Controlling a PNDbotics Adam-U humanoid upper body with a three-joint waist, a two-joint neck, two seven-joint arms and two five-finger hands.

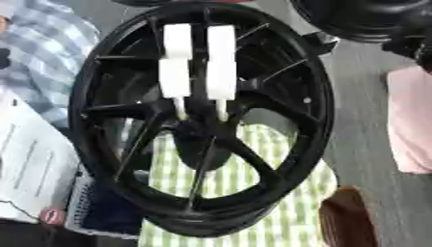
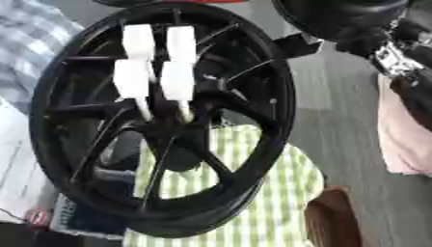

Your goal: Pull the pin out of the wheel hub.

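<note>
A black spoked wheel hub (image 1: 278, 159) stands nearly upright and fills the middle of both eye views. Four white blocky pieces (image 1: 221, 62) lie in two rows of two over its upper spokes. Each of the lower two ends in a thin pale pin (image 1: 221, 110) that runs down into the dark centre boss (image 1: 198, 132). My right arm (image 2: 390, 54), black with silver joints, comes in at the upper right. A dark part of it (image 2: 295, 44) lies against the rim's upper right edge, and I cannot make out the hand's shape there. My left hand shows in neither view.
A green-and-white checked cloth (image 1: 253, 193) lies behind and below the wheel. White papers (image 1: 25, 159) and a blue basket (image 1: 84, 207) sit at the left. A pink cloth (image 1: 413, 120) is at the right and a brown object (image 1: 346, 222) at the lower right.
</note>
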